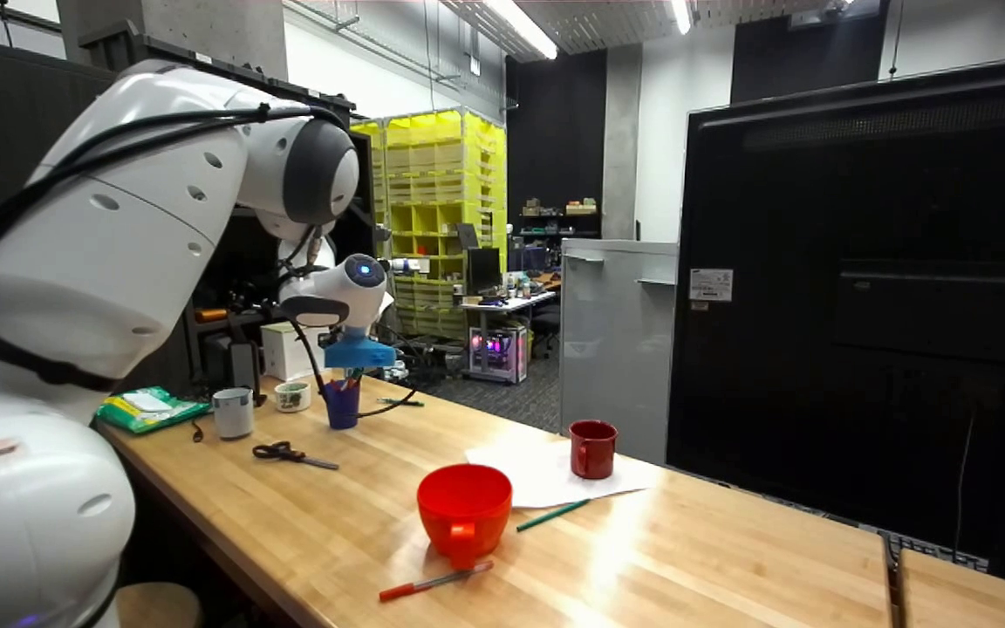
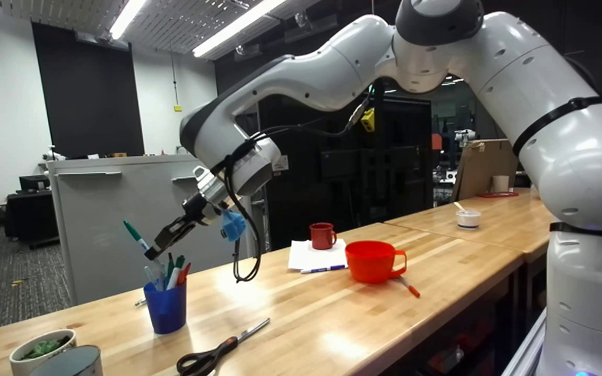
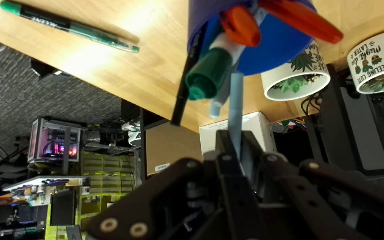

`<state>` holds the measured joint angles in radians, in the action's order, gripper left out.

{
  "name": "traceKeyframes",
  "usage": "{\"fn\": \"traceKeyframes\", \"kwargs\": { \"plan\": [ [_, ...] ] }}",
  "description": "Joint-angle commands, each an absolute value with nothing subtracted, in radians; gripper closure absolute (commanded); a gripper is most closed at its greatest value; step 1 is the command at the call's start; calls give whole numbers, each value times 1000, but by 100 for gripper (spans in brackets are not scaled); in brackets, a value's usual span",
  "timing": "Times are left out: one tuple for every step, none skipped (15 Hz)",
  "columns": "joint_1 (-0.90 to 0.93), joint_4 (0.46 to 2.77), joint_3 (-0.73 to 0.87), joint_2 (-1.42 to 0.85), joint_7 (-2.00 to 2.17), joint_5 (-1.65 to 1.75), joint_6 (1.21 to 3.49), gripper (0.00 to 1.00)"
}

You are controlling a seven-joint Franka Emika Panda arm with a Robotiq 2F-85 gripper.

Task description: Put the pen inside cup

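Wrist view: gripper (image 3: 236, 143) pinches the pen (image 3: 236, 100) over the blue cup (image 2: 166, 313)

We hold it partway along, seemingly so its pale end can slip in; whether that end is inside the rim we cannot tell. It leans, green end up, perhaps to clear other pens (image 3: 209, 74) crowding the cup. Beside the cup, a loose green pen (image 3: 69, 26) lies on the bench (image 2: 301, 318).

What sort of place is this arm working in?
Probably a robotics lab or workshop: a robot arm over a wooden worktop, with yellow storage shelving and a pink-lit computer case behind.
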<state>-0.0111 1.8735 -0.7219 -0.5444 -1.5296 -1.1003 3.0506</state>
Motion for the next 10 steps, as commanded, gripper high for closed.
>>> {"fn": "traceKeyframes", "kwargs": {
  "plan": [
    [-72, 1840, -824, -602, -1698, -1171, 3110, 97],
    [-80, 1836, -837, -610, -1724, -1184, 3113, 97],
    [-92, 1830, -855, -621, -1754, -1200, 3117, 97],
    [-97, 1831, -861, -625, -1773, -1208, 3123, 97],
    [-105, 1826, -872, -631, -1797, -1220, 3122, 97],
    [-69, 1841, -813, -598, -1719, -1177, 3083, 89],
    [-75, 1838, -820, -603, -1735, -1184, 3084, 89],
    [-77, 1836, -823, -606, -1743, -1185, 3084, 89],
    [-79, 1833, -824, -608, -1745, -1185, 3084, 89],
    [-80, 1833, -826, -609, -1746, -1185, 3085, 89]
  ]
}}
